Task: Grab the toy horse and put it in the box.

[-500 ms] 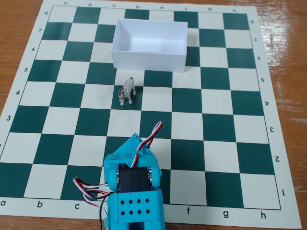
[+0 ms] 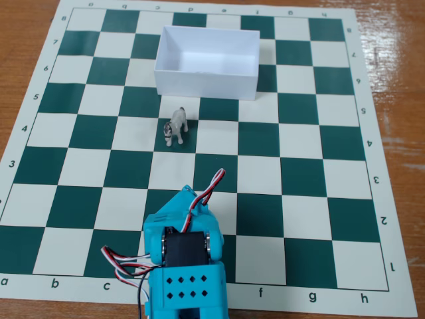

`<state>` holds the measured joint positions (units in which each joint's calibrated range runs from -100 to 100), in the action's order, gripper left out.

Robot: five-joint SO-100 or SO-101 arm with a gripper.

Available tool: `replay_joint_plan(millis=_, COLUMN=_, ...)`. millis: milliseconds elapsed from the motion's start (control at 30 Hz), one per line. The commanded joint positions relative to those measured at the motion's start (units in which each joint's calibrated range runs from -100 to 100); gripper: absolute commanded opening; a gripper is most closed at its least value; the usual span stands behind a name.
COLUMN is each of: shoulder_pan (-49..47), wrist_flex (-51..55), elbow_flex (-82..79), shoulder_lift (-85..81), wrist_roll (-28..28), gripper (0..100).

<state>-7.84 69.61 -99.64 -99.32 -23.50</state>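
Note:
The toy horse (image 2: pixel 176 127) is a tiny grey-white figurine with a darker face. It stands upright on the chessboard, just in front of the box. The box (image 2: pixel 206 84) is white, open-topped and looks empty, and sits at the far middle of the board. My cyan arm rises from the near edge, and the gripper (image 2: pixel 188 195) points away from the camera toward the horse, about two squares short of it. The arm's own body hides the fingertips, so I cannot tell how the jaws stand. Nothing shows in the gripper.
The green-and-white chessboard mat (image 2: pixel 319 199) covers a wooden table (image 2: pixel 398 80). Red, white and black wires (image 2: pixel 212 186) loop beside the arm's wrist. No other objects stand on the board.

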Motion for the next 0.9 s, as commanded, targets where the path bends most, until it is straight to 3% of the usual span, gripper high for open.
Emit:
replay_joint_plan(millis=0, shoulder_pan=-0.23, wrist_flex=0.32, elbow_flex=-0.36, shoulder_lift=-0.24, wrist_roll=-0.12, gripper=0)
replay_joint_plan(millis=867, shoulder_pan=-0.52, wrist_flex=0.48, elbow_flex=-0.36, shoulder_lift=-0.24, wrist_roll=-0.17, gripper=0)
